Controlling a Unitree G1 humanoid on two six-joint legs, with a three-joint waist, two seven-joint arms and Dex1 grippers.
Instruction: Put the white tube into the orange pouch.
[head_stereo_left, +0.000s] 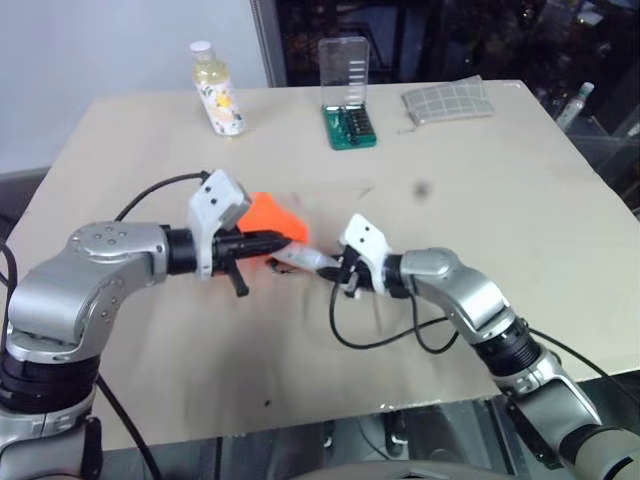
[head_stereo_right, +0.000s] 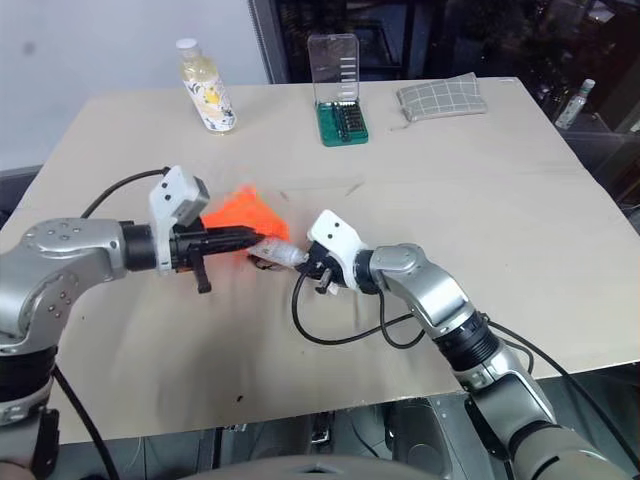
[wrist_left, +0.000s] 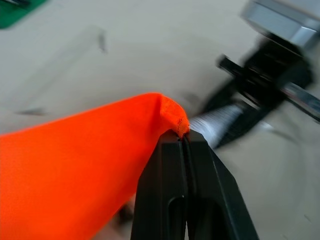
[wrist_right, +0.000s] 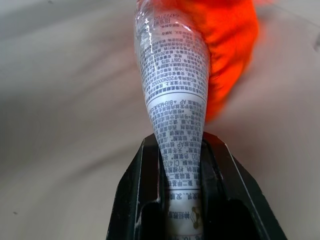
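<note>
Mid-frame: my left gripper (wrist_left: 184, 142) pinches the orange pouch (head_stereo_left: 272, 215); right gripper (wrist_right: 181, 150) clamps the white tube (wrist_right: 175, 85), tip at mouth. Insertion remains.

White tube (wrist_right: 172, 95) points its far end at the lifted orange pouch (wrist_left: 75, 170)

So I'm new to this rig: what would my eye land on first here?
The bright orange pouch at mid-table, its edge pinched by the left gripper. Right beside it, the right gripper holds the white tube, aimed at the pouch. A yellowish bottle stands along the far edge.
</note>
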